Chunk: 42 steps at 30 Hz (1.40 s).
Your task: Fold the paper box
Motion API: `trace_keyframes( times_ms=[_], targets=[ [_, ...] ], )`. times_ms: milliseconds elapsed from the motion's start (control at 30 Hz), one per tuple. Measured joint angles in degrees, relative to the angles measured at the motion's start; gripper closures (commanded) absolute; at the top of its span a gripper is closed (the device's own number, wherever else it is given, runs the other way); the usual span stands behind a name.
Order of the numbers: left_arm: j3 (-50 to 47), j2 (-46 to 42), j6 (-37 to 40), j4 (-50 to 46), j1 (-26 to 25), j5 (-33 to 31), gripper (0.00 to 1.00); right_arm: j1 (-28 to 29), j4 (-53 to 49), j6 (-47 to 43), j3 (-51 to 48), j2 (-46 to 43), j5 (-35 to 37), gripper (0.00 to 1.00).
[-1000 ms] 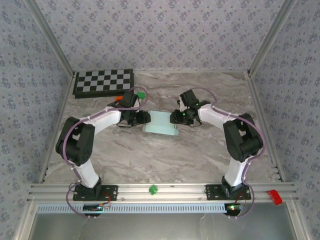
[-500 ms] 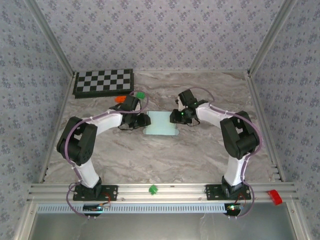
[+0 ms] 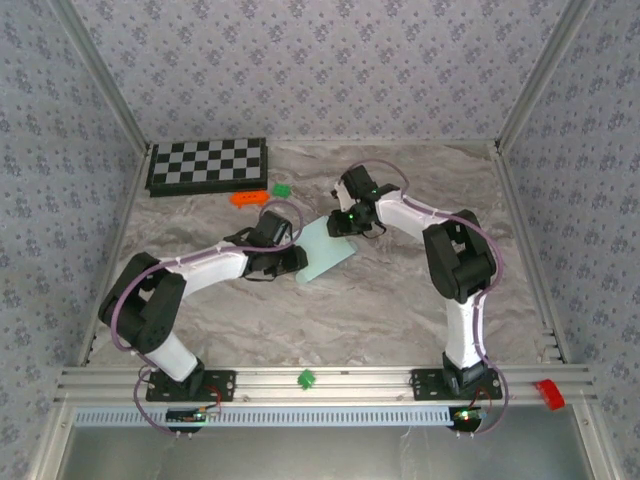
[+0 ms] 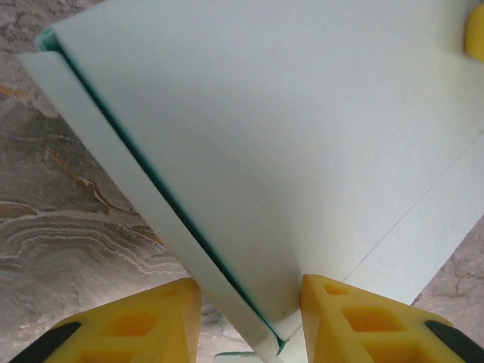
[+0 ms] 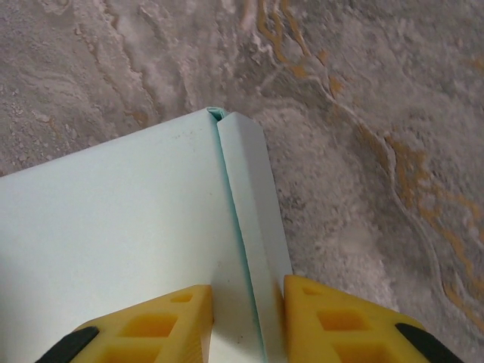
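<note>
The paper box (image 3: pixel 326 251) is a flattened pale mint-blue card, held tilted just above the marble table between both arms. My left gripper (image 3: pixel 296 262) is shut on its near-left corner. In the left wrist view the box (image 4: pixel 287 136) spreads away from the gripper (image 4: pixel 251 321), with a dark fold line running to the corner between the yellow fingers (image 4: pixel 355 318). My right gripper (image 3: pixel 341 222) is shut on the far edge. In the right wrist view a narrow folded flap (image 5: pixel 253 219) of the box (image 5: pixel 113 242) passes between the fingers of the gripper (image 5: pixel 248 321).
A black-and-white checkered board (image 3: pixel 207 165) lies at the back left. A small green piece (image 3: pixel 282 188) and an orange piece (image 3: pixel 245 198) sit just behind the arms. Metal frame rails edge the table on all sides. The marble table's (image 3: pixel 400 300) near half lies bare.
The box has swung from square-on to a diagonal. My left gripper came nearer with its corner, and my right gripper moved farther back and left with the far edge.
</note>
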Motion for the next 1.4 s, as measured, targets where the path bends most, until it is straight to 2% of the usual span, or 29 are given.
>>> trace_keyframes(
  times_ms=[200, 333, 467, 667, 800, 900, 1000, 1200, 1400],
  targets=[
    [-0.17, 0.00, -2.27, 0.72, -2.38, -1.70, 0.60, 0.70, -3.08, -4.55, 6.25, 3.58, 1.16, 0.69],
    [0.09, 0.00, -2.40, 0.26, -3.76, -1.75, 0.57, 1.07, -5.18, -5.51, 8.17, 4.24, 2.64, 0.61],
    [0.46, -0.50, -1.44, -1.55, -4.61, -2.34, 0.48, 0.59, -6.93, -5.03, 8.70, 4.20, 3.21, 0.56],
    [2.49, -4.81, 1.66, -7.56, -4.79, -6.82, 0.36, -2.64, -8.13, -2.38, 7.15, 0.98, 3.15, 0.52],
    [5.14, -7.67, 5.07, -10.93, -4.79, -11.19, 0.27, -5.92, -6.38, 0.44, 1.03, -6.99, 2.97, 0.51],
    [7.30, -8.04, 8.83, -12.63, -3.96, -13.33, 0.26, -7.69, -3.56, 2.91, -5.16, -13.57, 2.99, 0.51],
    [9.35, -7.61, 13.29, -13.94, -1.05, -13.42, 0.25, -8.57, -0.15, 5.35, -13.05, -19.93, 2.91, 0.50],
    [13.90, -2.19, 23.80, -12.96, 6.12, -8.20, 0.22, -8.83, 4.90, 10.86, -28.94, -30.32, 2.95, 0.50],
    [15.32, 4.02, 31.58, -10.01, 8.94, 0.39, 0.22, -8.24, 12.31, 17.20, -41.11, -37.42, 0.96, 0.50]
  ],
)
